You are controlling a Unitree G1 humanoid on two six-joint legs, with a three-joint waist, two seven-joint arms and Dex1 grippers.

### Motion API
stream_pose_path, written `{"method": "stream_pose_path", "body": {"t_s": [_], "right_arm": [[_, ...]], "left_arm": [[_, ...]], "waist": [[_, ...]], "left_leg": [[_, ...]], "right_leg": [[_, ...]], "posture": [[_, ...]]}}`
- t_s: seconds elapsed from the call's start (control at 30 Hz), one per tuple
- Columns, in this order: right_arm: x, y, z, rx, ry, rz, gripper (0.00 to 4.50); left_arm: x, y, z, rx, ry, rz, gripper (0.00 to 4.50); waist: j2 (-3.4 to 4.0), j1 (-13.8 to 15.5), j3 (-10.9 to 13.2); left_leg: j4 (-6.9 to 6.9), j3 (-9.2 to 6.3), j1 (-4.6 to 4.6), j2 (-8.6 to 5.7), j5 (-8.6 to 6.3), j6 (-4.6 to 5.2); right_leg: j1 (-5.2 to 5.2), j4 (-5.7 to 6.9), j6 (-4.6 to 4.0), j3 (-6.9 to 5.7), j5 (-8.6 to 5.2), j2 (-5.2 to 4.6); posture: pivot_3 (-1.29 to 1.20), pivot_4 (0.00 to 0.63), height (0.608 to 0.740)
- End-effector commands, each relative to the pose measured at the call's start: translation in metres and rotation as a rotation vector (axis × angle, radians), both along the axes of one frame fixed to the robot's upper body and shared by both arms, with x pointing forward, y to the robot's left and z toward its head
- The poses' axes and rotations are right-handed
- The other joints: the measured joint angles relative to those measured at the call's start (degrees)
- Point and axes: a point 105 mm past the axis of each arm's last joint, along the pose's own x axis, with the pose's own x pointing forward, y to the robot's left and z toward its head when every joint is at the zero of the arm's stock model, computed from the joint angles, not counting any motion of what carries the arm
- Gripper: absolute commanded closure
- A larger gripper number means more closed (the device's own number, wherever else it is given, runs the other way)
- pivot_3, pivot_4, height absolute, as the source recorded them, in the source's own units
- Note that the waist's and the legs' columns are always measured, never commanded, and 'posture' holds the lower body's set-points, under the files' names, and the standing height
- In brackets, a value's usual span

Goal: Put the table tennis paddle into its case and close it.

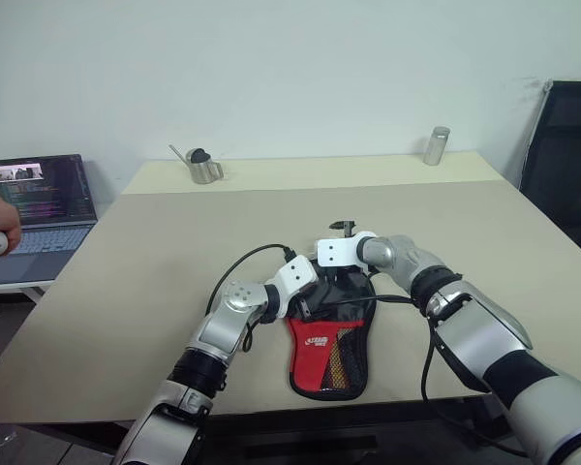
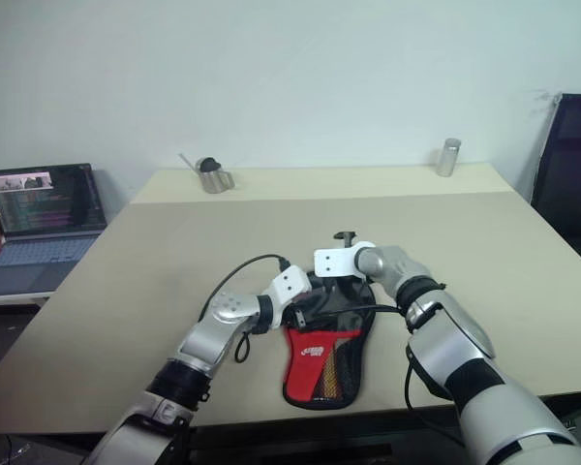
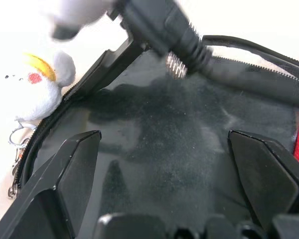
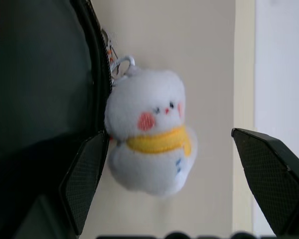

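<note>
Left gripper (image 1: 308,302) hangs jaws wide over the case (image 1: 331,339), which lies flat near the bench (image 1: 174,252) front edge, holding nothing. Glossy black surface under it in the left wrist view, probably the case's own cover; can't tell for sure. Right gripper (image 1: 341,254) also spread, empty, at the case's far end, plush charm (image 4: 149,132) sitting between its fingers. Risks: right closes on the charm instead of the zipper pull, dragging the soft case; cable (image 3: 199,47) snags the zip; unpinned case slides.
</note>
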Motion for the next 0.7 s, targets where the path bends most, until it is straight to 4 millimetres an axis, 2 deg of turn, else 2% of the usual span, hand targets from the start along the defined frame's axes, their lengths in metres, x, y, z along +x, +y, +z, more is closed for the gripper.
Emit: {"method": "stream_pose_path", "body": {"t_s": [0.03,0.2,0.27,0.33,0.53,0.57,0.7], "right_arm": [[0.005,0.008,0.014,-0.012,-0.082,-0.005,0.00],[0.005,0.005,0.006,-0.014,-0.071,-0.037,0.00],[0.005,0.002,0.002,-0.019,-0.054,-0.048,0.40],[0.004,-0.001,-0.002,-0.029,-0.035,-0.056,0.92],[0.003,-0.005,-0.007,-0.038,-0.005,-0.057,3.02],[0.003,-0.004,-0.005,-0.030,-0.005,-0.057,3.43],[0.005,-0.004,0.004,-0.007,-0.007,-0.056,4.47]], "left_arm": [[-0.008,0.009,-0.032,0.087,0.091,0.027,0.03],[-0.010,0.007,-0.032,0.087,0.087,0.029,0.03],[-0.010,0.007,-0.032,0.088,0.085,0.032,0.00],[-0.010,0.008,-0.032,0.090,0.084,0.036,0.00],[-0.009,0.009,-0.032,0.093,0.082,0.044,0.00],[-0.009,0.009,-0.033,0.093,0.081,0.046,0.00],[-0.008,0.010,-0.034,0.096,0.082,0.050,0.00]], "waist": [[0.00,0.0,0.0],[0.02,0.0,0.0],[0.03,0.0,0.0],[0.03,0.0,0.0],[0.04,0.0,0.0],[0.04,0.0,0.0],[0.04,0.0,0.0]], "left_leg": [[0.00,-0.02,0.00,0.00,0.00,0.00],[0.00,-0.04,0.01,-0.01,-0.01,-0.01],[-0.01,-0.05,0.01,-0.01,-0.01,0.00],[-0.01,-0.06,0.01,-0.02,-0.01,0.00],[-0.02,-0.07,0.01,-0.02,-0.01,0.00],[-0.02,-0.07,0.01,-0.01,-0.01,-0.01],[-0.02,-0.08,0.01,-0.02,-0.02,-0.01]], "right_leg": [[0.00,0.00,-0.01,0.00,0.00,0.00],[0.01,0.00,-0.01,-0.01,0.00,0.00],[0.02,0.00,-0.01,-0.02,-0.01,0.01],[0.02,0.00,-0.01,-0.02,-0.01,0.04],[0.02,-0.01,-0.02,-0.03,-0.01,0.13],[0.02,-0.01,-0.02,-0.03,-0.01,0.16],[0.03,-0.01,-0.02,-0.03,-0.01,0.18]], "posture": [[0.00,0.150,0.740],[0.00,0.150,0.740],[0.00,0.150,0.740],[0.00,0.150,0.740],[0.00,0.150,0.740],[0.00,0.150,0.740],[0.00,0.150,0.740]]}}
